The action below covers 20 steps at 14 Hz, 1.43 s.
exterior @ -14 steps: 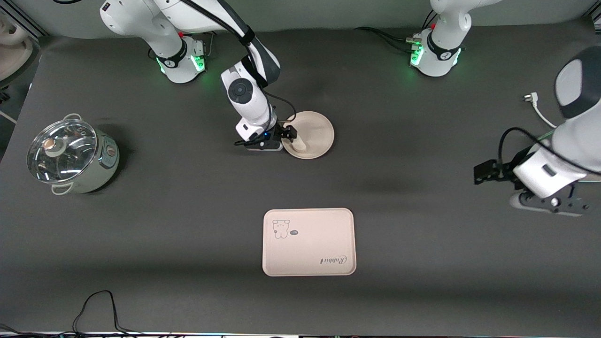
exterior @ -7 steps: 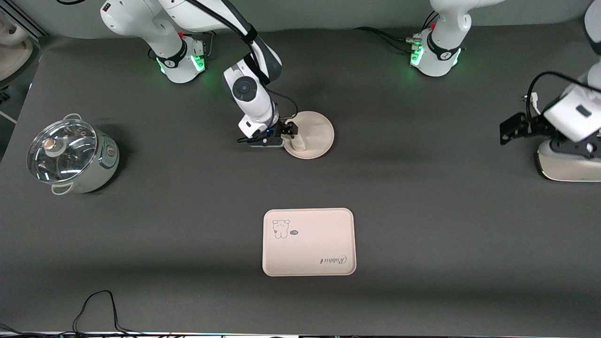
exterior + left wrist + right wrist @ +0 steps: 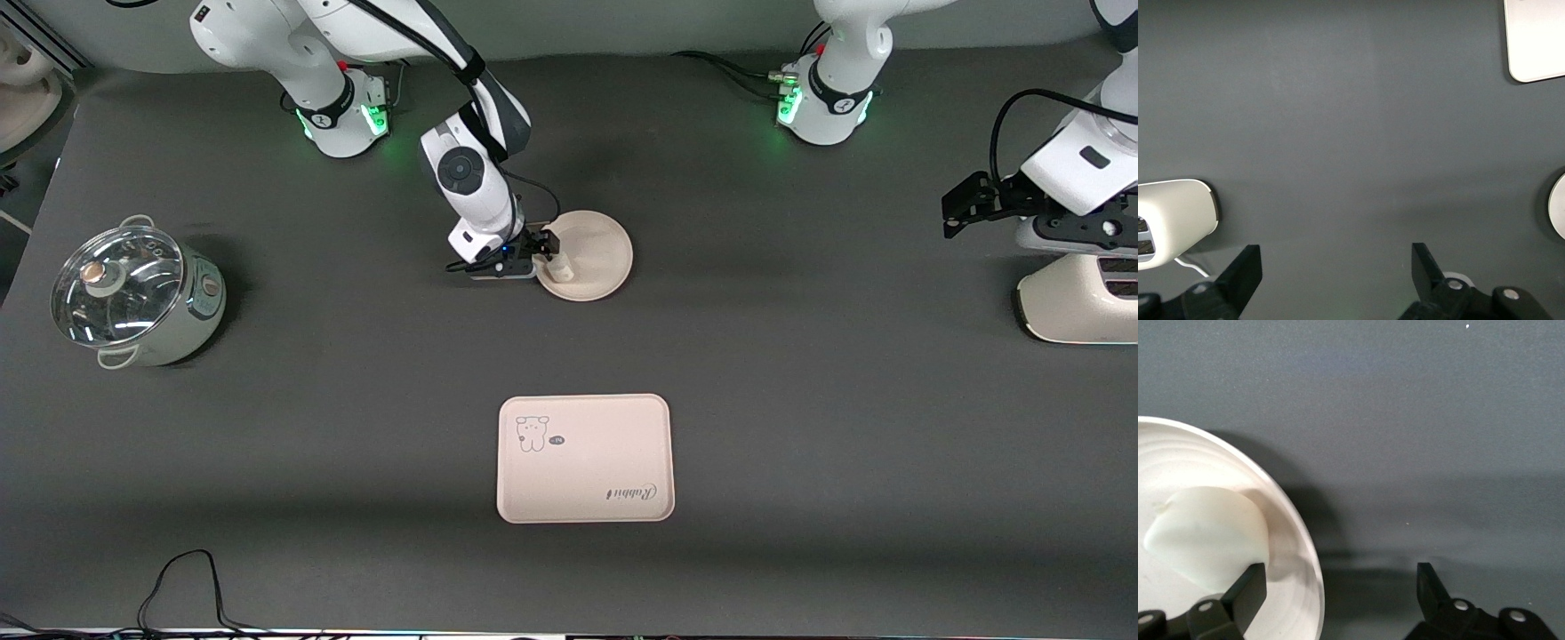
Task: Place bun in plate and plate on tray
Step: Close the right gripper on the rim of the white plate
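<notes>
Left gripper: two dark fingers spread wide, nothing between them, hanging over bare dark table. Corner of the cream tray showing, cut by the frame, lying flat on the table. Sliver of the round plate at another frame edge, apart from the tray. White rounded appliance near one finger, thin white cable beside it.

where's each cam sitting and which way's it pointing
Front view: high across the table, facing both arm bases, over plate, tray, pot.
Left wrist view: on the left arm, looking down past its open fingers at bare table.
Right wrist view: on the right arm, open fingers straddling the plate rim by the bun.
Shared: plate and bun.
</notes>
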{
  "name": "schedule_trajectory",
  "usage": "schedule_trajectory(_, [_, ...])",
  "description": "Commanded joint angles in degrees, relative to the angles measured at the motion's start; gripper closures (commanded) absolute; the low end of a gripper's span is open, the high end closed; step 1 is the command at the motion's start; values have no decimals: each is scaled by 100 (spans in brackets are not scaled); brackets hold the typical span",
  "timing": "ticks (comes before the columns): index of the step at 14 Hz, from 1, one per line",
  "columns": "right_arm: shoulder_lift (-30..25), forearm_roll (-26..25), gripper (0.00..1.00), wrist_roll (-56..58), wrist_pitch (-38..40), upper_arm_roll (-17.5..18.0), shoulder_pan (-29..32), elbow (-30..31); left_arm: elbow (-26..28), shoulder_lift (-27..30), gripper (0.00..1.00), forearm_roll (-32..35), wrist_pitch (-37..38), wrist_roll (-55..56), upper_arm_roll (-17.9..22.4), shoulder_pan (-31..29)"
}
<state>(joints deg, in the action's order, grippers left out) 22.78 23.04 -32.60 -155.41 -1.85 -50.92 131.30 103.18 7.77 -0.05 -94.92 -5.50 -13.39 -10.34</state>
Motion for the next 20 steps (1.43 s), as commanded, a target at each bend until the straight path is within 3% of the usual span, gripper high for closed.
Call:
schedule_trajectory(1, [-177, 69, 0, 113, 46, -34, 38, 10, 115, 110, 0, -74, -106, 5, 91, 15])
schedule_trajectory(6, [-353, 69, 1, 201, 415, -61, 144, 1, -44, 49, 0, -48, 26, 1086, 65, -12])
schedule_trajectory(10, [-248, 78, 30, 114, 398, -43, 117, -112, -88, -47, 0, -21, 70, 1008, 47, 49])
schedule_trajectory(14, [-221, 122, 48, 105, 398, -26, 109, -157, -210, -179, 0, -21, -9, 964, 21, 58])
schedule_trajectory(20, [-29, 122, 48, 105, 328, -8, 73, -227, -290, -259, 0, -39, 87, 594, 30, 41])
